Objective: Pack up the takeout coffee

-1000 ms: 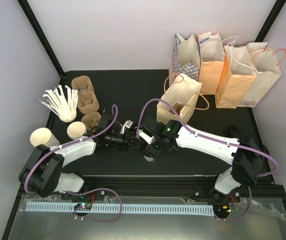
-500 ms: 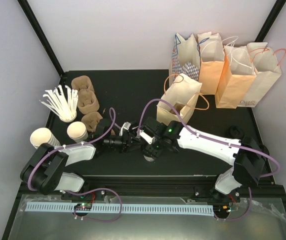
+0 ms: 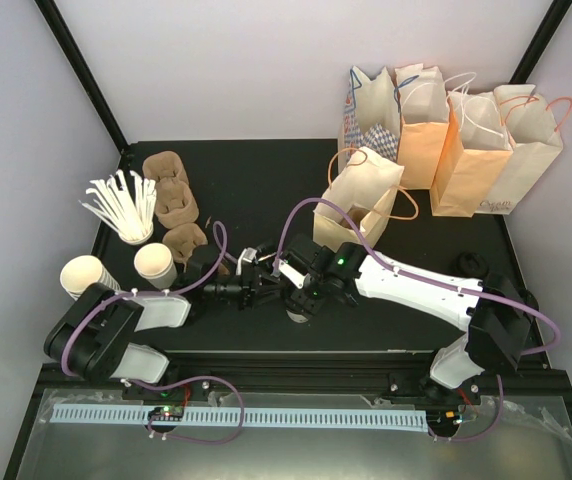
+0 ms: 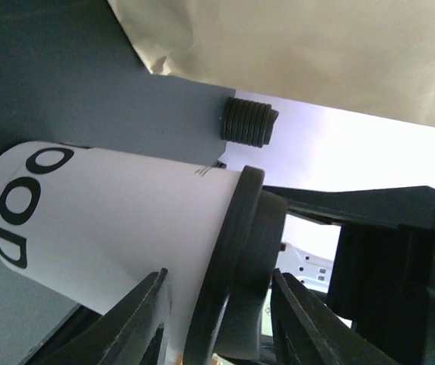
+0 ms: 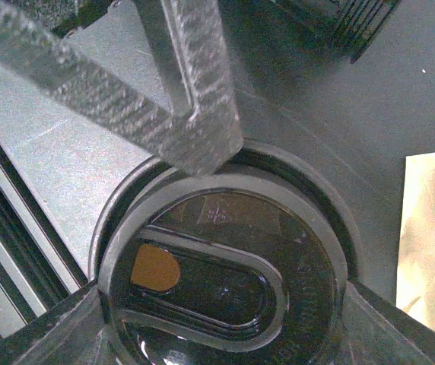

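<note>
On the black table (image 3: 256, 180), between the two arms and just in front of the nearest kraft paper bag (image 3: 361, 200), we find the takeout coffee (image 4: 119, 220), its bold black letters facing the left wrist camera and its black lid (image 5: 225, 274) seated on top. We see the right gripper (image 5: 221, 304) coming down over the cup from above. Its fingers are spread wide and sit against the lid's rim on opposite sides, so it has hold of the cup's top. The left gripper (image 4: 219, 285) reaches in from the side, its jaws partly parted and straddling the edge of the lid. White cup wall shows between one finger and the rim, so we read it as loose, gripping nothing. From the right wrist we see one ridged grey finger (image 5: 187, 99) of the left gripper crossing the lid's far rim. Well to the left stand two plain cream cups (image 3: 154, 262), a cup of white stirrers (image 3: 121, 205) and brown cardboard carriers (image 3: 171, 195).
</note>
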### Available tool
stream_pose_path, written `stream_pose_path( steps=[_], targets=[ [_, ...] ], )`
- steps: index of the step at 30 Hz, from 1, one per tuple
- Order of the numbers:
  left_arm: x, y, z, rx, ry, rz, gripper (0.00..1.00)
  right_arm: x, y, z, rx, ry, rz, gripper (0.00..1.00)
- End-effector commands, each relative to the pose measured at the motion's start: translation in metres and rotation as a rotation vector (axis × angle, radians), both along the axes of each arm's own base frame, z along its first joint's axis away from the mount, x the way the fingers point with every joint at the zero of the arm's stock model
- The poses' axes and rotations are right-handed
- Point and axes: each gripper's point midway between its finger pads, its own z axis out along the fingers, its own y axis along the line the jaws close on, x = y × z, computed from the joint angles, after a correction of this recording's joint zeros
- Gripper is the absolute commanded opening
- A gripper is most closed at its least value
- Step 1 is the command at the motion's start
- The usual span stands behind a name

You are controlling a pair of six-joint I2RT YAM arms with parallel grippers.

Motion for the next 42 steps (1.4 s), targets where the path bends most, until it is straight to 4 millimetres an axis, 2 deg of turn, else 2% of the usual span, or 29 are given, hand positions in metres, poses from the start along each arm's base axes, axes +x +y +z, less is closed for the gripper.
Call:
stream_pose_path(
  steps=[1,6,11,18,21,26,33,37,42],
  targets=[
    [0.013,0.004,0.011,-0.036,-0.041,0.036,0.36,-0.007,-0.007,-0.022,-0.049,0.028,0.022,0.42],
    [0.017,0.008,0.004,0.002,-0.038,0.023,0.33,-0.008,-0.009,-0.026,-0.073,0.038,0.027,0.41],
    [0.013,0.009,-0.006,0.111,-0.072,-0.029,0.33,-0.009,-0.01,-0.028,-0.081,0.047,0.029,0.4],
    [0.003,0.006,-0.021,0.158,-0.057,-0.068,0.32,-0.009,-0.01,-0.028,-0.083,0.046,0.033,0.4],
    [0.003,0.004,-0.019,0.145,-0.069,-0.075,0.33,-0.009,-0.01,-0.028,-0.085,0.044,0.036,0.4],
    [0.008,-0.001,-0.003,0.094,-0.118,-0.071,0.4,-0.009,-0.01,-0.029,-0.089,0.049,0.034,0.4],
    [0.012,-0.004,0.012,-0.008,-0.132,-0.038,0.4,-0.01,-0.01,-0.029,-0.09,0.053,0.033,0.4],
    [0.009,-0.005,0.006,-0.005,-0.11,-0.053,0.36,-0.01,-0.01,-0.03,-0.09,0.058,0.031,0.4],
    [0.003,-0.002,-0.013,0.067,-0.079,-0.085,0.3,-0.009,-0.009,-0.031,-0.09,0.059,0.03,0.4]
  ],
)
